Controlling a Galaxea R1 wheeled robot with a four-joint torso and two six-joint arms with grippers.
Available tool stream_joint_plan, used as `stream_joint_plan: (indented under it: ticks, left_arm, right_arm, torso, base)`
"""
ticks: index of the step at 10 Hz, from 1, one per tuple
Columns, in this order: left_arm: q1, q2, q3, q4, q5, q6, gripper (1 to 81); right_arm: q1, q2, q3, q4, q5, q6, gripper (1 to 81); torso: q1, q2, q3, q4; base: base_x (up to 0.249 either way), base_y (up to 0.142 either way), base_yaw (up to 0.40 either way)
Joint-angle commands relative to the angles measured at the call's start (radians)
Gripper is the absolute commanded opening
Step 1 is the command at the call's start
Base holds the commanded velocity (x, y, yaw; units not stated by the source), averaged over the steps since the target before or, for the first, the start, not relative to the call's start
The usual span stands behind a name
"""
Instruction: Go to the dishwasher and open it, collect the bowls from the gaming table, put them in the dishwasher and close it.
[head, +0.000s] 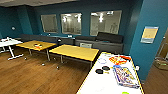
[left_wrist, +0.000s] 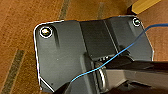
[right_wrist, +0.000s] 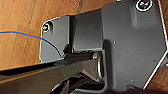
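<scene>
The gaming table (head: 102, 82), white-topped with a thin yellow edge, fills the lower right of the head view. Two small dark round bowls (head: 99, 71) (head: 106, 67) sit side by side near its middle, and a pale round ring-shaped thing (head: 102, 60) lies just beyond them. A colourful board-game box (head: 125, 76) lies to their right, and a red and orange one (head: 120, 59) lies farther back. The dishwasher is out of view. Both wrist views look down past the robot's own dark plate onto the wooden floor (left_wrist: 17, 37).
Two yellow-topped tables (head: 75, 52) (head: 36, 45) stand ahead and to the left. A white table (head: 8, 42) is at the far left. Dark sofas (head: 105, 40) line the teal back wall under the windows. Open wooden floor (head: 37, 75) lies to the left. A poster (head: 149, 34) hangs on the right wall.
</scene>
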Motion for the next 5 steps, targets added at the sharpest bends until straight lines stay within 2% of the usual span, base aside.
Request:
stream_joint_plan:
  ticks: [1, 5]
  left_arm:
    - [-0.050, -0.002, 0.004, 0.012, 0.049, 0.002, 81.1]
    - [-0.050, -0.002, 0.004, 0.012, 0.049, 0.002, 81.1]
  right_arm:
    - [0.045, 0.005, 0.007, -0.013, -0.058, -0.003, 81.1]
    - [0.043, 0.005, 0.005, -0.013, -0.058, -0.003, 81.1]
  torso:
    - [0.000, 0.000, 0.000, 0.000]
    - [0.000, 0.000, 0.000, 0.000]
  base:
    - [0.000, 0.000, -0.400]
    - [0.000, 0.000, -0.400]
